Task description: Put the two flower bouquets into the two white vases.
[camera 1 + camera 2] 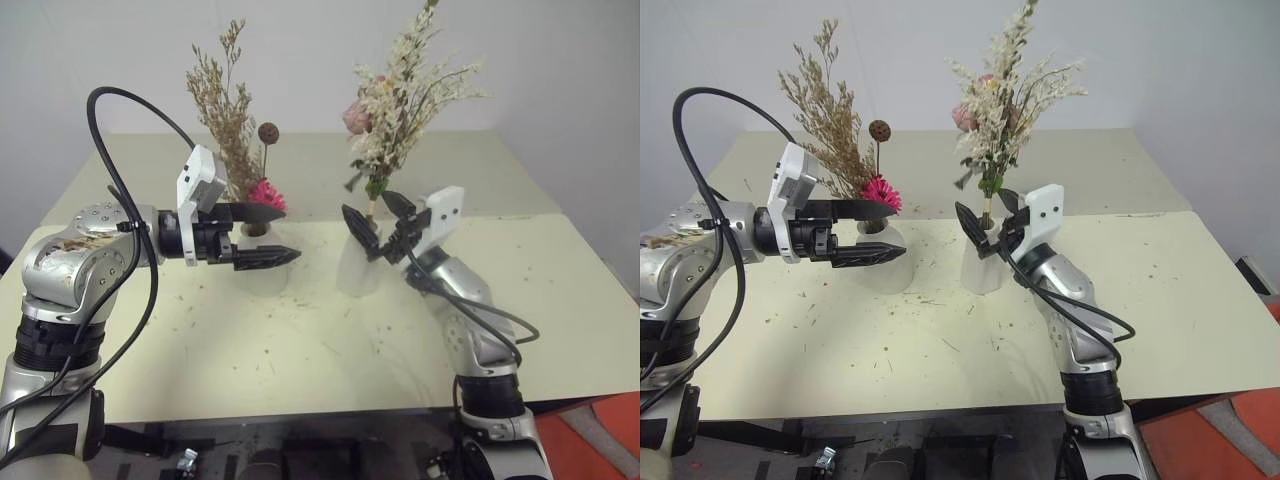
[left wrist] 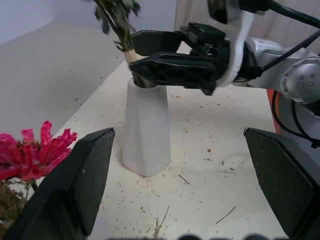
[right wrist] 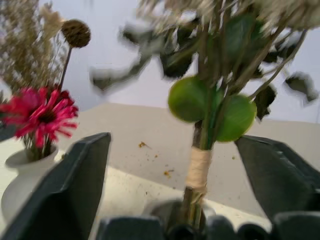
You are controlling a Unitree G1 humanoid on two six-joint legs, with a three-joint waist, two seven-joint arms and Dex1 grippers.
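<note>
On the cream table (image 1: 300, 350), both bunches are already being held upright by the vases. The white bouquet (image 1: 400, 90) is standing in the tall vase (image 1: 983, 270), whose upper part is being hidden by the right gripper (image 1: 378, 225); its fingers are spread apart on either side of the wrapped stem, touching nothing that can be made out. The brown bouquet (image 1: 228, 115) with the pink daisy (image 1: 266, 193) is sitting in the round vase (image 1: 880, 262), partly being covered by the left gripper (image 1: 265, 235), whose fingers are being kept open, empty, across the neck.
</note>
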